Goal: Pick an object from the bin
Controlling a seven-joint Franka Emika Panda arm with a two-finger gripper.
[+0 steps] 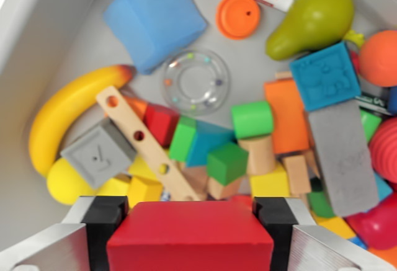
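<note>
Now my claw (190,221) is clamped on the red block (190,237) (both pads touching), so I should lift straight up, clear of the bin's (37,29) pile.

Pale grey bin wall (37,29) under bright, even light, perhaps window glare at top left.

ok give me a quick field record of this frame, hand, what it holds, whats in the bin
hand: shut on the red block
red block: between the black fingers, above the pile
bin: grey, crowded with toys
banana: wrist view's left, by the wall
blue sponge: top, beside the orange disc
green pear: top right
clear ring: on bare floor, centre
</note>
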